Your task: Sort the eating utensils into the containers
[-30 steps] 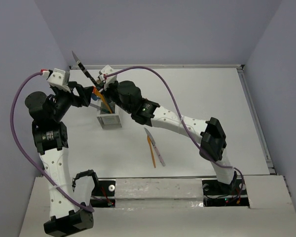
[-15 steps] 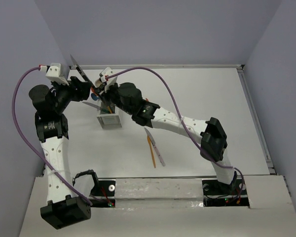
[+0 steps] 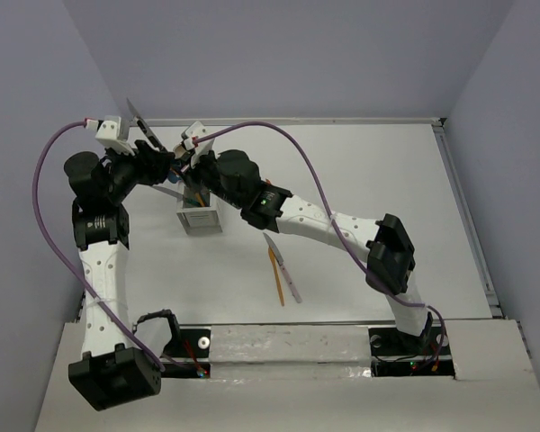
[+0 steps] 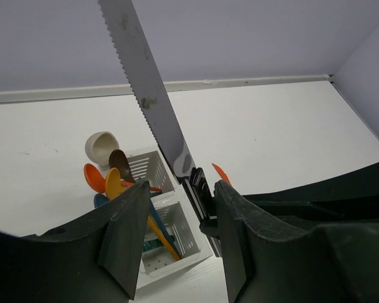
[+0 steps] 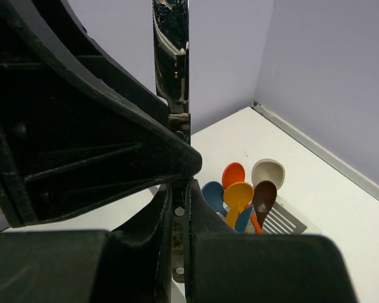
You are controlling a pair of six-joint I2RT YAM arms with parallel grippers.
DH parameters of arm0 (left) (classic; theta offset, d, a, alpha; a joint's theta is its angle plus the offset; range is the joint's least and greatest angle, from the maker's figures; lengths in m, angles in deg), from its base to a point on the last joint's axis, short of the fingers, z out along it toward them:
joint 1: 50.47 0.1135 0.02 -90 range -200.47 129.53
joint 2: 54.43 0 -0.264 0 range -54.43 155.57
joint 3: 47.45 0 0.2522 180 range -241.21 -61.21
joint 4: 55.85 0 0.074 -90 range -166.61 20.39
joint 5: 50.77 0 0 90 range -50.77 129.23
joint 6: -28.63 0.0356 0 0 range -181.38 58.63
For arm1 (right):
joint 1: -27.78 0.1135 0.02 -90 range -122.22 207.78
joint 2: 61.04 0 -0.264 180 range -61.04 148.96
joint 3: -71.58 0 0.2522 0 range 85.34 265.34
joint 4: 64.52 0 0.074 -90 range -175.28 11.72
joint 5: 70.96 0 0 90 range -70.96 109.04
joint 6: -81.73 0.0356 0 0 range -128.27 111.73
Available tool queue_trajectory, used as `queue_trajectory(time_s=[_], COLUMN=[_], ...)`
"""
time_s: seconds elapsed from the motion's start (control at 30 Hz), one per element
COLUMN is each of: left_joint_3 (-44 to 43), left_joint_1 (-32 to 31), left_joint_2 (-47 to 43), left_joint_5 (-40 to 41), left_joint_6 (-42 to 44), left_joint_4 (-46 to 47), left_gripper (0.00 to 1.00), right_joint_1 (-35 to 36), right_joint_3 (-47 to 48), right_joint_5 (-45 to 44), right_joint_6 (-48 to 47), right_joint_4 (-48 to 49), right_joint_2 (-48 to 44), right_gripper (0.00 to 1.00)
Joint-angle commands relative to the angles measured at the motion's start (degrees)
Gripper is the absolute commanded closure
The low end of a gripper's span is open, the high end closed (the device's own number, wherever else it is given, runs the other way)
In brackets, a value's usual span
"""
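The left fingers (image 4: 123,240) are closing, half wide, around the knife (image 4: 148,101), maybe for a hand-over. The right fingers (image 5: 205,221) are pinching it above the caddy (image 4: 180,233), at 10 o'clock on the counter (image 3: 387,180).

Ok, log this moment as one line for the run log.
serrated knife: upright near caddy | right gripper: shut on its handle | left gripper: open around handle | caddy: holds spoons | table: three utensils loose

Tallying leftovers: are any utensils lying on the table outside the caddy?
Yes, an orange utensil and a silver-bladed knife lie side by side on the table, apart from the caddy.
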Motion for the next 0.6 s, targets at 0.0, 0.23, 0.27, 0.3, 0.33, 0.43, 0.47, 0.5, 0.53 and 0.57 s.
queue_trajectory(time_s=[0.0,0.23,0.27,0.3,0.33,0.43,0.47,0.5,0.53,0.57], left_joint_3=[0.7,2.8,2.9,3.1,3.3,6.0,7.4,11.3,13.4,15.0], left_joint_1=[-1.4,-2.4,-2.4,-2.4,-2.4,-2.7,-2.8,-2.9,-3.3,-3.5], left_joint_2=[0.2,1.6,1.8,2.2,2.2,2.2,1.9,1.5,0.8,0.6], left_joint_5=[-1.4,-0.9,-0.4,-0.1,0.4,0.4,-0.3,-0.2,0.3,2.3], left_joint_6=[-1.4,-2.1,-2.0,-1.9,-2.0,-2.7,-3.0,-3.4,-4.0,-3.8], left_joint_4=[4.7,7.6,7.7,7.8,8.3,13.4,16.0,19.2,25.4,27.6], left_gripper=[0.45,0.72,0.83,0.90,0.97,1.00,1.00,1.00,1.00,1.00], right_joint_1=[0.9,0.9,0.9,0.9,0.9,0.2,-0.5,-0.5,-1.2,-1.2], right_joint_3=[-0.2,-1.6,-1.8,-2.2,-2.3,-3.6,-4.3,-6.8,-8.2,-9.8], right_joint_5=[1.4,2.6,2.0,1.6,1.1,-2.3,-3.1,-3.2,-3.3,-3.6], right_joint_6=[-0.5,-1.1,-1.6,-1.9,-2.6,-3.4,-3.5,-3.3,-2.7,-2.3], right_joint_4=[4.5,3.8,3.7,3.4,3.1,0.9,0.0,-0.3,-0.4,-0.5], right_joint_2=[-3.0,-3.7,-3.8,-3.8,-3.8,-4.3,-4.5,-5.9,-6.7,-7.6], right_gripper=[1.00,1.00,1.00,1.00,1.00,0.96,0.70,0.56,0.44,0.33])
